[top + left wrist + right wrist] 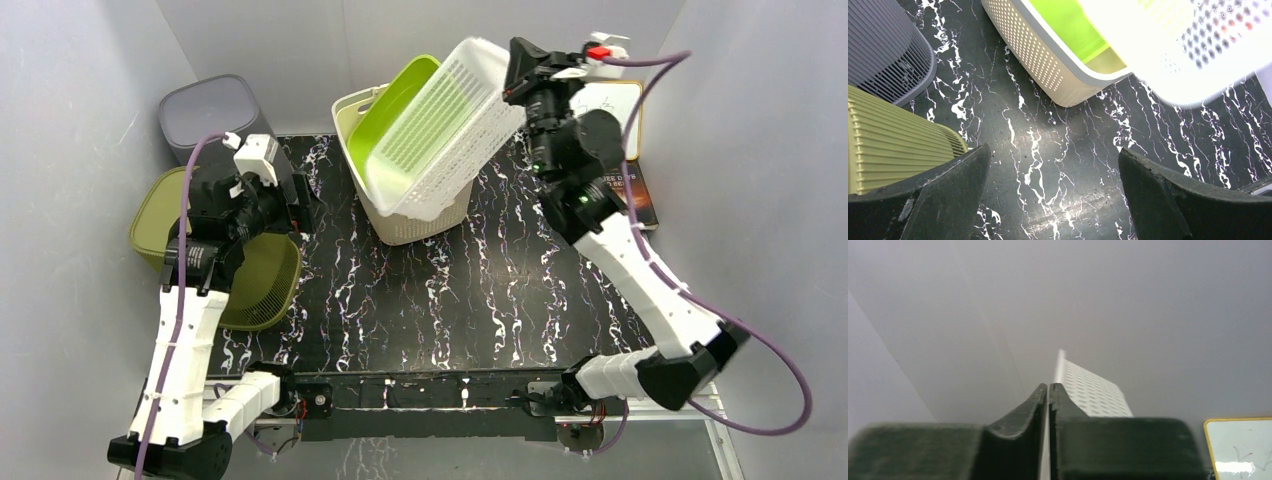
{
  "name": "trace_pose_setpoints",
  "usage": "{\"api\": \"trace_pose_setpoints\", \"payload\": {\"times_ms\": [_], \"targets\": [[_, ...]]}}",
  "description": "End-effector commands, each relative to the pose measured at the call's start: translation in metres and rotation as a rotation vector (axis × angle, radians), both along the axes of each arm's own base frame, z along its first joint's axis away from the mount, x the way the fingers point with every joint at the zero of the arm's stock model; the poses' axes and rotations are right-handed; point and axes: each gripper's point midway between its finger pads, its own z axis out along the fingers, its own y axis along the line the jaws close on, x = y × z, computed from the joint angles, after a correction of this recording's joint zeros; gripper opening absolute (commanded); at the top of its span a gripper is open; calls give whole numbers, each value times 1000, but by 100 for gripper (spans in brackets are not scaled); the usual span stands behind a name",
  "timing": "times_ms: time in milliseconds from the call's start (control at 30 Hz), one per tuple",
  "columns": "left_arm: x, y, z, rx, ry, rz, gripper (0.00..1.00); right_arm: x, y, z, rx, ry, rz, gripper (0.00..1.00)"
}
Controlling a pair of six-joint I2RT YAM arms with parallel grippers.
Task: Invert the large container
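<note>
Basket in the air! The right gripper point(515, 75) has its two fingers clamped tight on the thin rim of the large white basket point(450, 130). That far-right corner rides highest, up by the far wall. A rim pinch makes sense here: the mesh wall is slim enough to squeeze, and holding one edge high lets the rest hang and pivot about it.

The basket is tipped steeply, slanting down to the near left. Its low end is over the cream basket point(415, 230), which has a green basket point(395, 110) standing inside it. I can't tell whether the low end rests on the cream rim or hangs just clear. By my reckoning it is roughly halfway round, on edge and not yet inverted.

Over on the left, the left gripper point(1053, 165) hangs with fingers spread wide and nothing between them. It is above bare table point(450, 310), beside the olive basket point(265, 285) and near the grey bin point(205, 105). It looks parked well apart, leaving the swing free. One worry is that the low edge could snag on the cream basket.
</note>
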Motion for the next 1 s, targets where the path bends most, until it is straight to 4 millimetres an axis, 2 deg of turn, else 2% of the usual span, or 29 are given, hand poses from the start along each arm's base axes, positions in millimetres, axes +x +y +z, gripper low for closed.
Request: {"api": "trace_pose_setpoints", "payload": {"times_ms": [0, 33, 133, 233, 267, 333, 433, 500, 833, 967], "targets": [[3, 0, 26, -16, -53, 10, 98, -56, -33, 35, 39, -65, 19, 0], [4, -1, 28, -21, -55, 7, 98, -63, -39, 36, 45, -65, 11, 0], [5, -5, 28, -38, -53, -2, 98, -68, -46, 20, 20, -12, -4, 0], [7, -6, 25, -45, -47, -1, 98, -58, -36, -2, -39, 68, 15, 0], [8, -6, 23, -46, -43, -1, 98, -52, -31, -10, -58, 102, 20, 3], [9, -7, 19, -48, -30, -3, 98, -37, -20, -29, -99, 179, 25, 33], [10, -7, 13, -51, -18, -4, 98, -13, -5, -61, -157, 300, 22, 52], [9, -7, 9, -50, -11, -2, 98, -6, 5, -78, -170, 347, 49, 63], [11, -7, 1, -28, 14, -13, 98, -11, 21, -137, -208, 468, 142, 71], [14, -8, -5, -31, 25, -18, 98, -25, 43, -176, -286, 559, 273, 70]]}}
